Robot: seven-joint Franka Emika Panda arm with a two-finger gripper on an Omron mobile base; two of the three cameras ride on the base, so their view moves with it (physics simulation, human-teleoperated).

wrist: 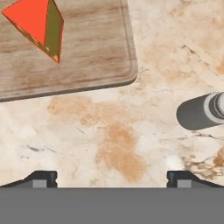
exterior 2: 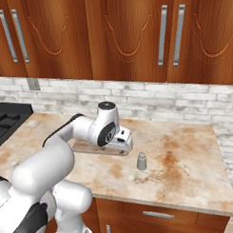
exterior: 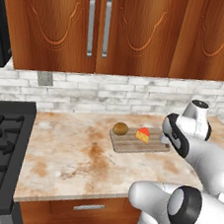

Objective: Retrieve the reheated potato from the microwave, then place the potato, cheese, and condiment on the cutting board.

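On the desk (exterior: 79, 154), the cutting board (exterior: 130, 142) is seen already carrying the potato (exterior: 120, 129) and the cheese (exterior: 143, 134). The grey condiment shaker (exterior 2: 141, 161) is left standing near the board. The pincer (wrist: 111, 177) is spread wide, nothing held.

The olive-brown potato (exterior: 120, 129) and orange cheese (exterior: 143, 134) wedge sit side by side on the wooden cutting board (exterior: 130, 144). A small grey condiment shaker (exterior 2: 141, 161) stands upright on the counter, off the board.
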